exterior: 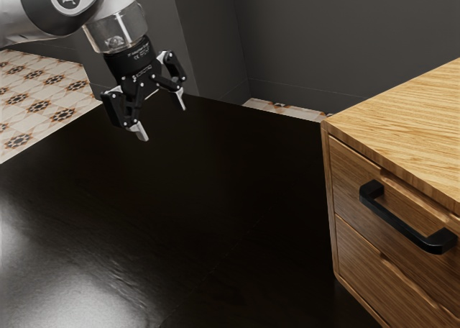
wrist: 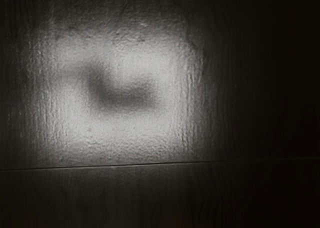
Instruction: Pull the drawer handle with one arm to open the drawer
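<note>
A wooden cabinet [exterior: 402, 126] stands at the exterior view's right, with two drawer fronts facing the left. The upper drawer [exterior: 359, 171] carries a black bar handle [exterior: 406, 218] and looks flush with the cabinet front. My gripper [exterior: 161, 116] hangs in the air at the upper left, far from the handle, fingers spread open with nothing between them. The wrist view looks down on the dark tabletop [wrist: 250, 138], where a bright patch of reflected light holds a blurred shadow.
The dark glossy table [exterior: 180, 220] stretches between my gripper and the cabinet. A patterned tile floor [exterior: 36, 98] lies beyond the table's far left edge. Dark walls close the back.
</note>
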Robot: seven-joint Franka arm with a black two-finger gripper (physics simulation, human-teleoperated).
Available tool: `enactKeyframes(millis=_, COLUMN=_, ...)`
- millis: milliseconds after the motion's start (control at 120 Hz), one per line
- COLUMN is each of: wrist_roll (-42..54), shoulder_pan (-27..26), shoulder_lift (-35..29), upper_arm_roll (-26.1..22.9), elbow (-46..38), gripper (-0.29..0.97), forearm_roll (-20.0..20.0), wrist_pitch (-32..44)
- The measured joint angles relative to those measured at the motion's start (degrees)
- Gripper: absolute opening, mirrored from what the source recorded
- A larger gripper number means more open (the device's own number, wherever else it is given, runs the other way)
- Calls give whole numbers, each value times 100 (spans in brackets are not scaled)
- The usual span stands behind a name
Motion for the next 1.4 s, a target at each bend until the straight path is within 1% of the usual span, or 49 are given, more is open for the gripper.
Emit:
enactKeyframes(millis=275, wrist_roll=-1, shoulder_pan=-2, shoulder_lift=-14, upper_arm_roll=0, elbow=70, gripper=68, forearm_roll=1, wrist_pitch=-11)
enactKeyframes(millis=308, wrist_roll=-5, shoulder_pan=1, shoulder_lift=-7, upper_arm_roll=3, elbow=272, gripper=68, forearm_roll=7, wrist_pitch=-57)
enactKeyframes(millis=375, wrist_roll=-28, shoulder_pan=-53, shoulder_lift=-159, upper_arm_roll=-26, elbow=1076, gripper=68, forearm_roll=65, wrist_pitch=-234)
enactKeyframes(millis=408, wrist_roll=-41, shoulder_pan=-58, shoulder_lift=-422, upper_arm_roll=-177, elbow=1260, gripper=68, forearm_roll=97, wrist_pitch=-308)
enactKeyframes(millis=442, wrist_roll=-62, shoulder_pan=219, shoulder_lift=-968, upper_arm_roll=-781, elbow=1109, gripper=68, forearm_roll=302, wrist_pitch=-339)
enactKeyframes(millis=467, wrist_roll=-89, shoulder_pan=344, shoulder_lift=-1457, upper_arm_roll=-1265, elbow=765, gripper=68, forearm_roll=522, wrist_pitch=-300)
enactKeyframes(millis=475, wrist_roll=-99, shoulder_pan=280, shoulder_lift=-1624, upper_arm_roll=-1394, elbow=625, gripper=68, forearm_roll=592, wrist_pitch=-278)
enactKeyframes(millis=508, wrist_roll=-141, shoulder_pan=-280, shoulder_lift=-2237, upper_arm_roll=-1733, elbow=37, gripper=68, forearm_roll=865, wrist_pitch=-157)
enactKeyframes(millis=542, wrist_roll=-192, shoulder_pan=-959, shoulder_lift=-2769, upper_arm_roll=-1793, elbow=-574, gripper=68, forearm_roll=1167, wrist_pitch=5)
enactKeyframes(millis=567, wrist_roll=-247, shoulder_pan=-1760, shoulder_lift=-3259, upper_arm_roll=-1601, elbow=-1159, gripper=68, forearm_roll=1469, wrist_pitch=170)
enactKeyframes(millis=617, wrist_roll=-389, shoulder_pan=-3185, shoulder_lift=-4156, upper_arm_roll=-1262, elbow=-2212, gripper=68, forearm_roll=2164, wrist_pitch=488)
enactKeyframes(millis=650, wrist_roll=-502, shoulder_pan=-4000, shoulder_lift=-4717, upper_arm_roll=-1077, elbow=-2850, gripper=68, forearm_roll=2651, wrist_pitch=677)
enactKeyframes(millis=683, wrist_roll=-614, shoulder_pan=-4752, shoulder_lift=-5185, upper_arm_roll=-725, elbow=-3348, gripper=68, forearm_roll=3091, wrist_pitch=851)
enactKeyframes(millis=700, wrist_roll=-666, shoulder_pan=-5029, shoulder_lift=-5327, upper_arm_roll=-535, elbow=-3517, gripper=68, forearm_roll=3274, wrist_pitch=940)
enactKeyframes(millis=725, wrist_roll=-742, shoulder_pan=-5313, shoulder_lift=-5478, upper_arm_roll=-322, elbow=-3739, gripper=68, forearm_roll=3507, wrist_pitch=1083)
enactKeyframes(millis=775, wrist_roll=-883, shoulder_pan=-5603, shoulder_lift=-5641, upper_arm_roll=47, elbow=-4108, gripper=68, forearm_roll=3855, wrist_pitch=1423)
enactKeyframes(millis=858, wrist_roll=-1098, shoulder_pan=-5664, shoulder_lift=-5859, upper_arm_roll=522, elbow=-4831, gripper=68, forearm_roll=4195, wrist_pitch=2239)
enactKeyframes(millis=908, wrist_roll=-1245, shoulder_pan=-5486, shoulder_lift=-5625, upper_arm_roll=652, elbow=-4982, gripper=68, forearm_roll=4292, wrist_pitch=2691)
enactKeyframes(millis=1000, wrist_roll=-1608, shoulder_pan=-5054, shoulder_lift=-4977, upper_arm_roll=773, elbow=-5001, gripper=68, forearm_roll=4221, wrist_pitch=3460)
enactKeyframes(millis=1067, wrist_roll=-1919, shoulder_pan=-4916, shoulder_lift=-4664, upper_arm_roll=772, elbow=-5013, gripper=67, forearm_roll=4066, wrist_pitch=3958)
enactKeyframes(millis=1108, wrist_roll=-2107, shoulder_pan=-4867, shoulder_lift=-4577, upper_arm_roll=623, elbow=-5044, gripper=68, forearm_roll=4002, wrist_pitch=4172)
enactKeyframes(millis=1158, wrist_roll=-2319, shoulder_pan=-4710, shoulder_lift=-4526, upper_arm_roll=327, elbow=-5141, gripper=68, forearm_roll=3930, wrist_pitch=4362)
enactKeyframes(millis=1258, wrist_roll=-2711, shoulder_pan=-3957, shoulder_lift=-4403, upper_arm_roll=-399, elbow=-5408, gripper=68, forearm_roll=3567, wrist_pitch=4669)
enactKeyframes(millis=1350, wrist_roll=-3015, shoulder_pan=-3757, shoulder_lift=-4997, upper_arm_roll=-589, elbow=-6047, gripper=68, forearm_roll=3380, wrist_pitch=4943)
enactKeyframes(millis=1400, wrist_roll=-3164, shoulder_pan=-3698, shoulder_lift=-5179, upper_arm_roll=-615, elbow=-6236, gripper=68, forearm_roll=3327, wrist_pitch=5064)
